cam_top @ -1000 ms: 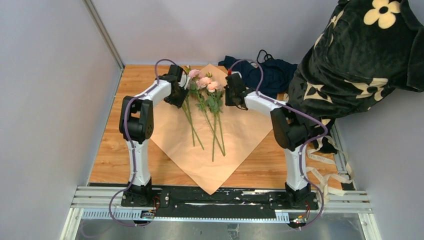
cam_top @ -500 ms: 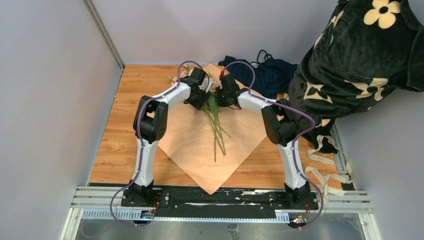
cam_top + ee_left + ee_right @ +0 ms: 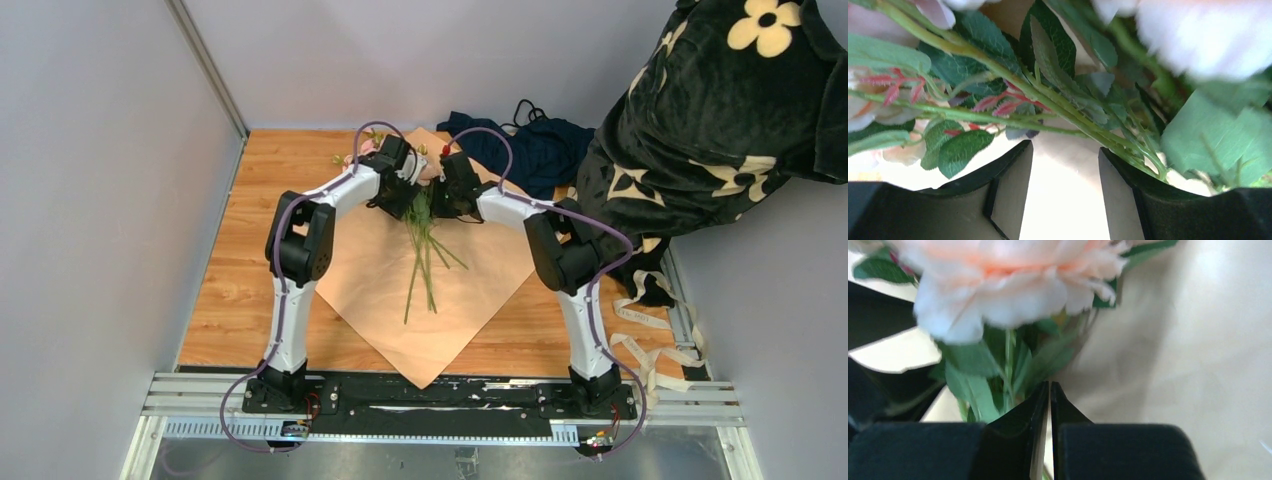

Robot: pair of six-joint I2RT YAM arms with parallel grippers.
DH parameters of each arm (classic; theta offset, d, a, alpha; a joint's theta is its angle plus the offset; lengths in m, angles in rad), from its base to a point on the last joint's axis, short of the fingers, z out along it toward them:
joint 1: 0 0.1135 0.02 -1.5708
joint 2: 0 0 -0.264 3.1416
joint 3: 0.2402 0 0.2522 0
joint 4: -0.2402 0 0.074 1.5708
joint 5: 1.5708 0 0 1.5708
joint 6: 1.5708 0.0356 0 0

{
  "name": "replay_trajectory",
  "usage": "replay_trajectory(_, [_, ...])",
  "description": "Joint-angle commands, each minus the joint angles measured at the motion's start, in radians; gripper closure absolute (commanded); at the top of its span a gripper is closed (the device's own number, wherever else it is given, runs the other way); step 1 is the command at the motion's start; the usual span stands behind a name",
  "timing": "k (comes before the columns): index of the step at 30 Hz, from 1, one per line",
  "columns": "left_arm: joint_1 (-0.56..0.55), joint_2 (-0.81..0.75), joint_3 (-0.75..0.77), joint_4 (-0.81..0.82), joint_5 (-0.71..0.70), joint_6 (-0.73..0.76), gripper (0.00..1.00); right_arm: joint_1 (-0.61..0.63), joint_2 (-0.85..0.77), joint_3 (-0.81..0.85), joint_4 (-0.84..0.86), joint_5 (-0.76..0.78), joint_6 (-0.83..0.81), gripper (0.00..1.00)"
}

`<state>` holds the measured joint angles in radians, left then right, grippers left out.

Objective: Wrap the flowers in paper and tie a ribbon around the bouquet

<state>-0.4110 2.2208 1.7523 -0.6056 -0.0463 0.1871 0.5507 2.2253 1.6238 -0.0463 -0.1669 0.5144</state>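
The paper (image 3: pixel 400 320) lies tan face up as a diamond on the table. The flowers (image 3: pixel 425 255) rest on it in one bunch, stems fanning toward me, blooms mostly hidden by both wrists. My left gripper (image 3: pixel 405 195) presses against the bunch's left side. It is open (image 3: pixel 1064 147), bare paper between its fingers and green stems (image 3: pixel 1013 87) crossing just past the tips. My right gripper (image 3: pixel 447 195) is against the right side. It is shut (image 3: pixel 1049 386) on nothing, with a pink bloom (image 3: pixel 1013 280) and leaves just ahead. Cream ribbon strips (image 3: pixel 650 335) lie on the table's front right corner, partly over the right edge.
A dark navy cloth (image 3: pixel 530 145) is heaped at the back of the wooden table (image 3: pixel 250 270). Black fabric with cream flower prints (image 3: pixel 720 130) looms over the right side. Grey walls close in left and behind; a metal rail (image 3: pixel 440 405) runs along the near edge.
Both grippers have moved inward from either side of the spread flowers and pushed them into one bunch. The stem ends have swung slightly left.
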Motion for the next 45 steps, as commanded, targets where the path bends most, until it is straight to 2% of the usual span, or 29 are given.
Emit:
replay_trajectory(1, [-0.003, -0.113, -0.067, -0.045, -0.043, 0.004, 0.4, 0.021, -0.159, -0.09, -0.095, 0.098, -0.109, 0.88])
replay_trajectory(4, [-0.005, -0.245, -0.214, -0.014, -0.015, 0.008, 0.39, 0.021, -0.272, -0.226, -0.122, 0.139, -0.158, 0.88])
replay_trajectory(8, [-0.041, -0.37, -0.381, -0.01, 0.04, 0.023, 0.42, 0.021, -0.345, -0.379, -0.104, 0.076, -0.156, 0.88])
replay_trajectory(11, [-0.109, -0.385, -0.488, -0.01, 0.03, 0.041, 0.45, 0.022, -0.336, -0.432, -0.11, 0.076, -0.154, 0.89])
replay_trajectory(14, [-0.149, -0.363, -0.531, -0.01, 0.034, 0.038, 0.49, 0.024, -0.321, -0.45, -0.108, 0.054, -0.152, 0.9])
replay_trajectory(18, [-0.178, -0.34, -0.551, -0.01, 0.087, 0.037, 0.55, 0.047, -0.319, -0.454, -0.116, 0.031, -0.177, 0.92])
replay_trajectory(22, [-0.212, -0.342, -0.556, -0.008, 0.176, 0.043, 0.56, 0.065, -0.328, -0.473, -0.123, -0.027, -0.178, 0.94])
replay_trajectory(27, [-0.221, -0.303, -0.512, 0.022, 0.285, 0.025, 0.56, 0.066, -0.327, -0.513, -0.051, -0.172, -0.116, 0.94])
replay_trajectory(32, [-0.221, -0.265, -0.46, 0.058, 0.326, -0.007, 0.56, 0.066, -0.311, -0.547, 0.036, -0.266, -0.024, 0.94])
replay_trajectory(35, [-0.221, -0.269, -0.463, 0.104, 0.339, -0.023, 0.56, 0.067, -0.329, -0.578, 0.102, -0.278, 0.017, 0.95])
replay_trajectory(39, [-0.221, -0.27, -0.459, 0.16, 0.337, -0.039, 0.57, 0.079, -0.36, -0.619, 0.108, -0.261, 0.042, 0.97])
replay_trajectory(45, [-0.22, -0.289, -0.452, 0.126, 0.318, -0.023, 0.56, 0.085, -0.433, -0.706, 0.104, -0.22, 0.05, 0.97])
